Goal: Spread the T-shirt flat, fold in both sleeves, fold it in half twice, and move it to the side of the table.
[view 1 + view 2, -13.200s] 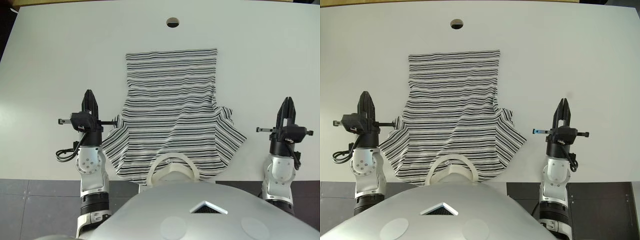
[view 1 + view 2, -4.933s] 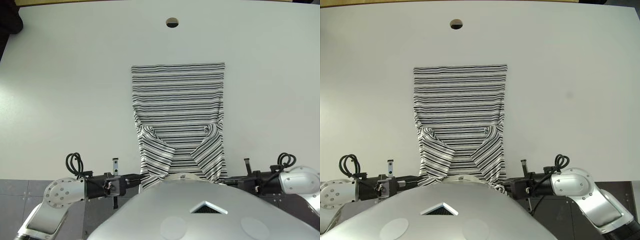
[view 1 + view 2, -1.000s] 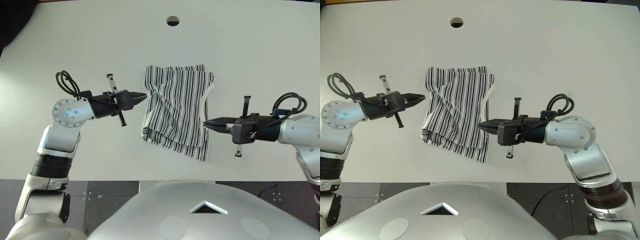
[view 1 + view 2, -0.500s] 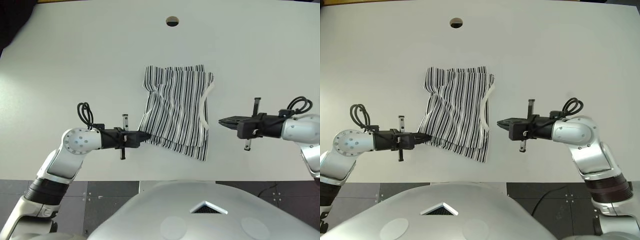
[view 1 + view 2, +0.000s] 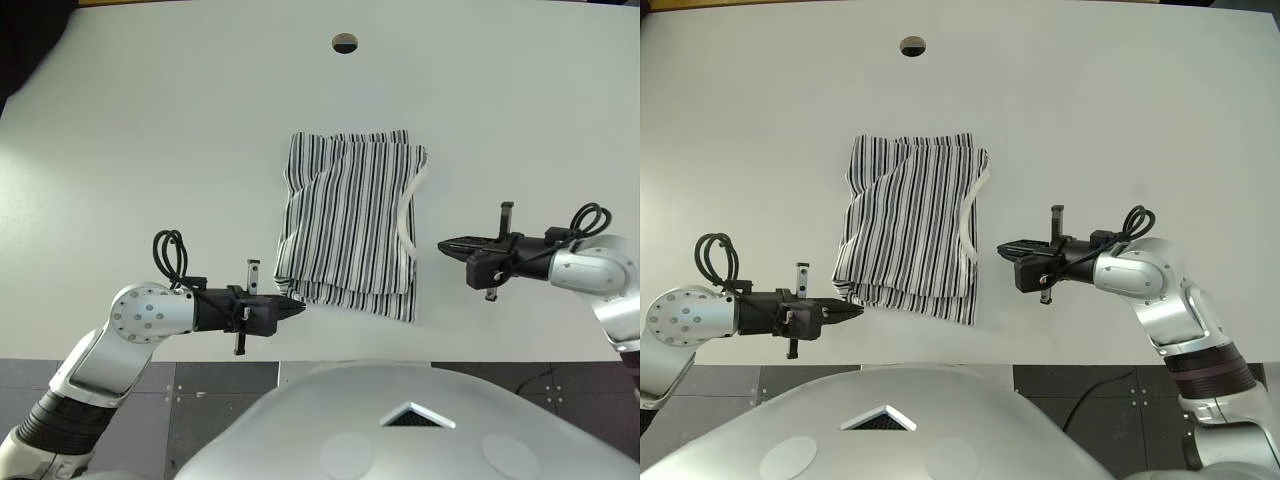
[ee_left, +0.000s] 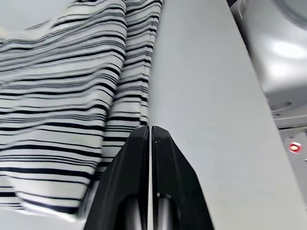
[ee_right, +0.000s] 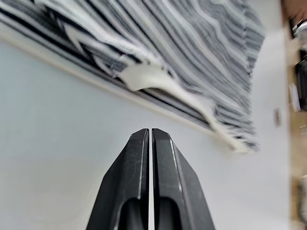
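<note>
Since half a second ago the left claw [image 5: 297,309] has pulled back from the shirt's [image 5: 350,225] near corner toward the table's [image 5: 150,130] front edge, and that corner has dropped flat. This claw is clenched with nothing in it; the wrist view shows its fingers pressed together, with the striped hem just beyond and beside the tip.

The shirt lies folded into a compact, slightly rumpled stack between the two claws, its white collar band on the edge facing the right claw [image 5: 443,245]. That claw is clenched as well and empty, pointing at the collar edge from a little way off, not touching.

The folds look unfinished, so I judge that the second fold in half remains before the move to the table's side. To do that move well, each claw should open, slide under its nearest edge and pinch through every layer, not only the top one. Both should then travel together, low and level, so the stack keeps its shape and no layer trails or flips.

Count: one shirt, two claws, one table, one hole [image 5: 345,43] far beyond both claws.
</note>
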Robot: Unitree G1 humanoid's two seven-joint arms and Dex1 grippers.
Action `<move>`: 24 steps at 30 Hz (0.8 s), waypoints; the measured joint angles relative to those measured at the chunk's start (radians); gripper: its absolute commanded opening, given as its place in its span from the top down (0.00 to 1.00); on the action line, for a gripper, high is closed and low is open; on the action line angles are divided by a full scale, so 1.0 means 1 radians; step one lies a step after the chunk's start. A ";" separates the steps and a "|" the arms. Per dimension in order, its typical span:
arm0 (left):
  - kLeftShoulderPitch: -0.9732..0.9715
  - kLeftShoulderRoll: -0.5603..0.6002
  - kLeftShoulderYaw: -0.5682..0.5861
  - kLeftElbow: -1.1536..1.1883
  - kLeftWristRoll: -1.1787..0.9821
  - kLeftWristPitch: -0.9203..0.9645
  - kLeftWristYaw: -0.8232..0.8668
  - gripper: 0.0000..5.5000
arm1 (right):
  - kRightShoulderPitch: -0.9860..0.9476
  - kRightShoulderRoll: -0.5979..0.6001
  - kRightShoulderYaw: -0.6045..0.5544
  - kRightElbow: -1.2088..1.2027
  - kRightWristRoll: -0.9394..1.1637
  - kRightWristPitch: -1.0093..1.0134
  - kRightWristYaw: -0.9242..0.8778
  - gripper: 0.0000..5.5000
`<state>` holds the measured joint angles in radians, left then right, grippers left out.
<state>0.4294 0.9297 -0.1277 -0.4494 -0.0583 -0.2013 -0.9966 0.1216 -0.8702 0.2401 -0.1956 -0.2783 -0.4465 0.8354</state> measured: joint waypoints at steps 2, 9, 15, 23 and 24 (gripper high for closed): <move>-0.015 -0.001 0.066 0.001 -0.010 -0.012 0.029 0.86 | 0.004 -0.001 -0.003 -0.002 -0.014 -0.020 -0.021 0.85; 0.003 0.073 0.182 0.105 0.065 -0.033 0.027 0.66 | 0.096 -0.015 0.010 -0.069 -0.052 -0.034 -0.019 0.62; -0.108 0.056 0.038 0.255 0.241 -0.118 0.063 0.63 | 0.106 -0.014 0.043 -0.093 -0.102 -0.038 -0.023 0.59; -0.186 0.007 -0.068 0.279 0.251 -0.166 0.082 0.63 | 0.087 0.045 0.117 -0.095 -0.177 -0.096 -0.090 0.59; -0.189 0.002 -0.075 0.277 0.251 -0.171 0.082 0.63 | 0.085 0.052 0.128 -0.095 -0.179 -0.098 -0.094 0.59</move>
<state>0.2403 0.9320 -0.2027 -0.1729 0.1929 -0.3719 -0.9148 0.2069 -0.8186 0.3679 -0.2909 -0.4570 -0.5442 0.7419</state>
